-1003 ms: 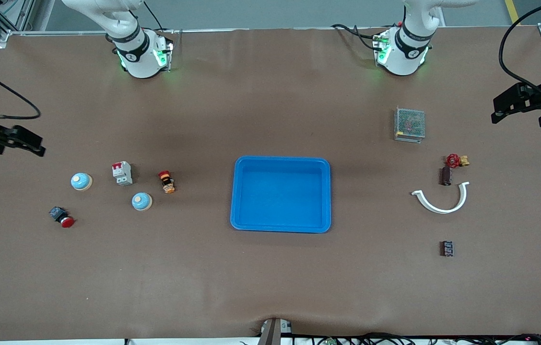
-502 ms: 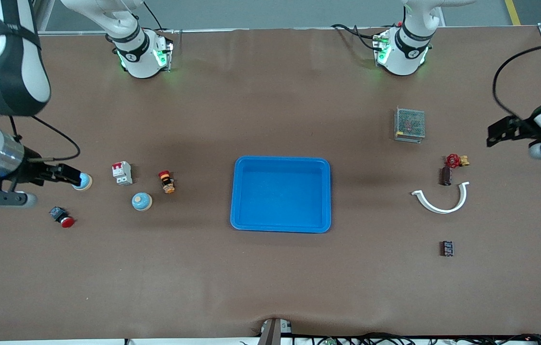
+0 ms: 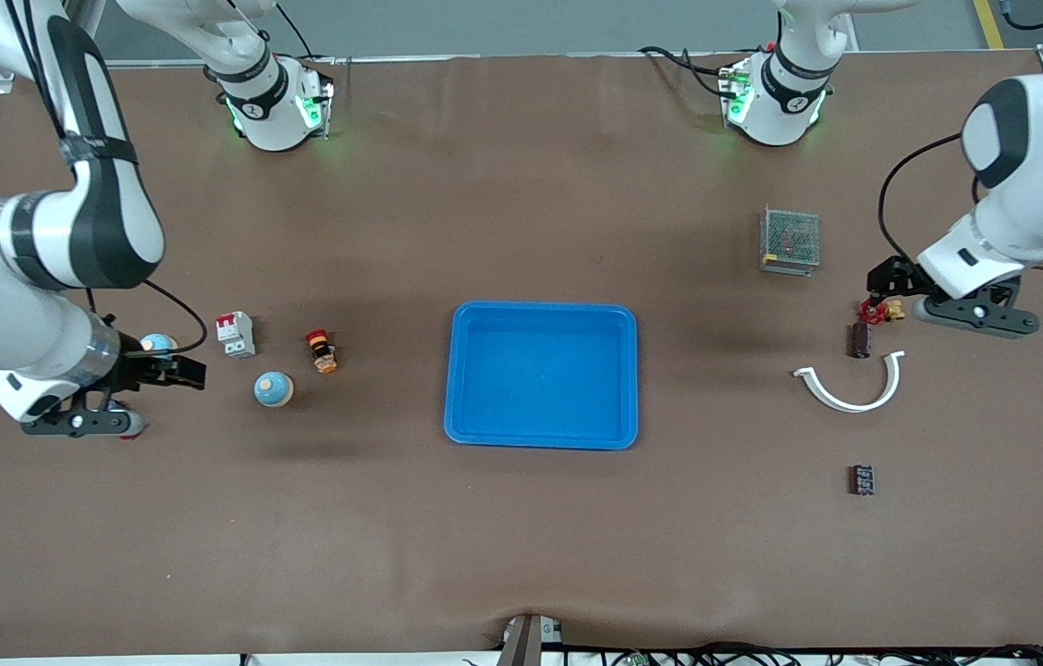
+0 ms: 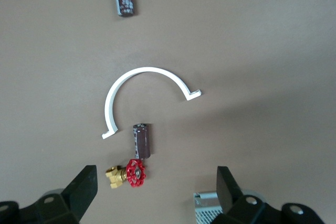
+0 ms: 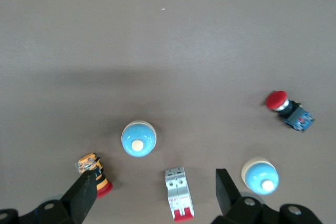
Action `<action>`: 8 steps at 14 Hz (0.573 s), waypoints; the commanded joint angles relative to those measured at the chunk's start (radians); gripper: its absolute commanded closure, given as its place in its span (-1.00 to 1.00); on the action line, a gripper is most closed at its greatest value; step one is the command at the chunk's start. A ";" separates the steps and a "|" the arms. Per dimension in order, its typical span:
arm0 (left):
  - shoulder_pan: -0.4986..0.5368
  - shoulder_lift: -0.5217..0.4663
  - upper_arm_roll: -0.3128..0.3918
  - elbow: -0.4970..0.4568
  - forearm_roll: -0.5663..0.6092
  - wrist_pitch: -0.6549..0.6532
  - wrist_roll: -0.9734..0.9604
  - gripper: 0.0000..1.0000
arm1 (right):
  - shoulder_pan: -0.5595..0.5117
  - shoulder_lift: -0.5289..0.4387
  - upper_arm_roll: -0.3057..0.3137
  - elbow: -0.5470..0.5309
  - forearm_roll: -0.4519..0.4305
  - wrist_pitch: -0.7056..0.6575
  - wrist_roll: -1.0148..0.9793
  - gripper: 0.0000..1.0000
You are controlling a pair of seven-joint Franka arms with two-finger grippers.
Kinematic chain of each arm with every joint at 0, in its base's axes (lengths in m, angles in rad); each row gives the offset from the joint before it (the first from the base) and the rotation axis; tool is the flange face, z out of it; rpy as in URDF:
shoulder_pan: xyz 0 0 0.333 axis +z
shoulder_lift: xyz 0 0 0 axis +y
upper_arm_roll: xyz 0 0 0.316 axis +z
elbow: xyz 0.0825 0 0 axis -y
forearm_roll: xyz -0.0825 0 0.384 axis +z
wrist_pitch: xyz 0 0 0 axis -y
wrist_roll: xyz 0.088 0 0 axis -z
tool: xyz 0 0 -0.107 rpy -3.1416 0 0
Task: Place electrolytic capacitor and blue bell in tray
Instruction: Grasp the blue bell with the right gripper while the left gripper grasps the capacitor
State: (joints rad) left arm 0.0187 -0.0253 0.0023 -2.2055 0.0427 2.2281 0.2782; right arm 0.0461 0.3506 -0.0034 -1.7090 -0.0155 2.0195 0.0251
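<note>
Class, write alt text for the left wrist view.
The open left pincer hangs over a dark capacitor lying beside a red-handled brass valve. A white half-ring clamp arcs around the capacitor's other end.

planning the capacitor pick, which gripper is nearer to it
Left. The left gripper hangs open well above the capacitor, by the valve; the right gripper is open over the bells at its own end.

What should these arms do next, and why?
Probably lower the open left gripper onto the dark capacitor lying beside the red valve: the blue tray holds nothing. The open right gripper hangs near a blue bell.
</note>
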 commanded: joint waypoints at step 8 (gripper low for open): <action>0.087 0.292 -0.004 -0.033 0.016 0.338 0.032 -1.00 | 0.005 0.056 -0.001 -0.158 0.014 0.224 -0.076 -1.00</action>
State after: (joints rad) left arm 0.1004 0.2219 0.0038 -2.2525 0.0453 2.5316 0.3256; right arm 0.0461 0.4101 -0.0041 -1.8226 -0.0155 2.1842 -0.0328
